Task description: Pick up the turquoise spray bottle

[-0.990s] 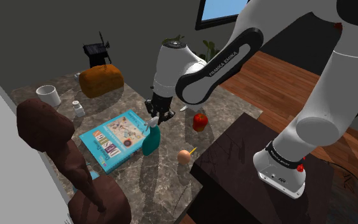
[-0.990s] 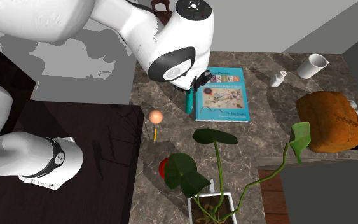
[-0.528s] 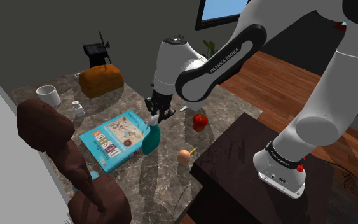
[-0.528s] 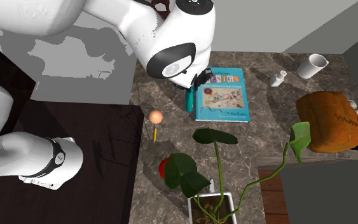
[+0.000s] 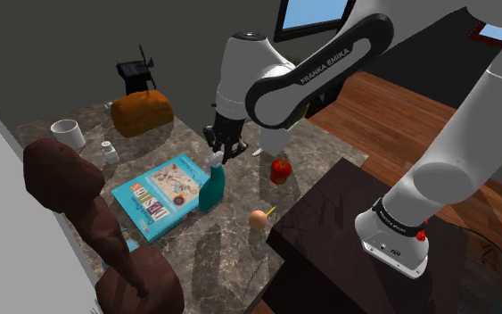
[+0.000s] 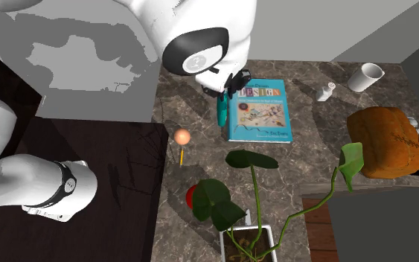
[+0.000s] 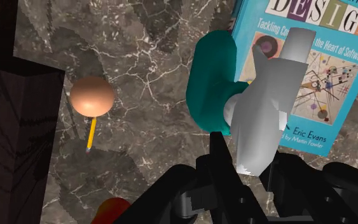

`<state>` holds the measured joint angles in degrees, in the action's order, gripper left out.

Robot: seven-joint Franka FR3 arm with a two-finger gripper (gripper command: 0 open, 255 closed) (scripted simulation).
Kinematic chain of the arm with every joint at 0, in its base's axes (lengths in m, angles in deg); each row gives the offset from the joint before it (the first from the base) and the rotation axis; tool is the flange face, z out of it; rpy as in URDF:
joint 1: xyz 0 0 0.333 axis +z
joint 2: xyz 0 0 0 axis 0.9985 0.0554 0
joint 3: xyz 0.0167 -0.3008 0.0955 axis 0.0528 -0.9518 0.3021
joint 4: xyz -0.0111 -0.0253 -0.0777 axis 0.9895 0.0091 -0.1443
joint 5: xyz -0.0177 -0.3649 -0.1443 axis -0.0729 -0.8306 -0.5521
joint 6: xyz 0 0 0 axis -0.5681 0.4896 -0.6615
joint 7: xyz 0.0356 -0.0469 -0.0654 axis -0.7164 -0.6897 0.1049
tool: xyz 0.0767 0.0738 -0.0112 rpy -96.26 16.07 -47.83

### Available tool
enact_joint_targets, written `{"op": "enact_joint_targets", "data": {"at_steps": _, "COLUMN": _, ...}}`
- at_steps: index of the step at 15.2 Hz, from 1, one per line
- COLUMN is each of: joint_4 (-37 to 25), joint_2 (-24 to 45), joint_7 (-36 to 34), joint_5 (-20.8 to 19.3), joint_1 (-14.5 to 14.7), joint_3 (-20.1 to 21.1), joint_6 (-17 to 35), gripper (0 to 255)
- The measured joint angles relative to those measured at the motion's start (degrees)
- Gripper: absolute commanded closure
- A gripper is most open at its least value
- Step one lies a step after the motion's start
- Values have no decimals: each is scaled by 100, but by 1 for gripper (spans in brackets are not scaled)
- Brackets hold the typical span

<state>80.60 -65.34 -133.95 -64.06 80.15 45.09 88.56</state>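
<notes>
The turquoise spray bottle (image 5: 211, 189) with a white trigger head is held upright just above the marble table, beside a blue book (image 5: 160, 196). My gripper (image 5: 221, 153) is at its top and is shut on the white head. In the wrist view the white head sits clasped between my two black fingers, the gripper (image 7: 250, 159) above the teal body (image 7: 210, 79). From the second exterior view the bottle (image 6: 221, 113) hangs just below the gripper (image 6: 234, 83), at the book's (image 6: 258, 112) edge. Its base looks slightly off the table.
A red apple (image 5: 280, 169) and an orange ball on a yellow stick (image 5: 258, 218) lie near the dark stand (image 5: 347, 223). A bread loaf (image 5: 142, 112), white mug (image 5: 68, 133) and small shaker (image 5: 110, 152) sit further back. A brown sculpture (image 5: 88, 223) and a potted plant (image 6: 252, 193) border the table.
The arm has risen and the hand has moved up with the bottle's head in it. The bottle sits a little higher than before.
</notes>
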Motion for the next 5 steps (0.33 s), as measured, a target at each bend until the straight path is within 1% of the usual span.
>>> {"op": "enact_joint_targets", "data": {"at_steps": 5, "joint_4": -112, "joint_2": -273, "joint_7": 177, "joint_5": 259, "joint_1": -53, "joint_3": 52, "joint_6": -334, "gripper": 255}}
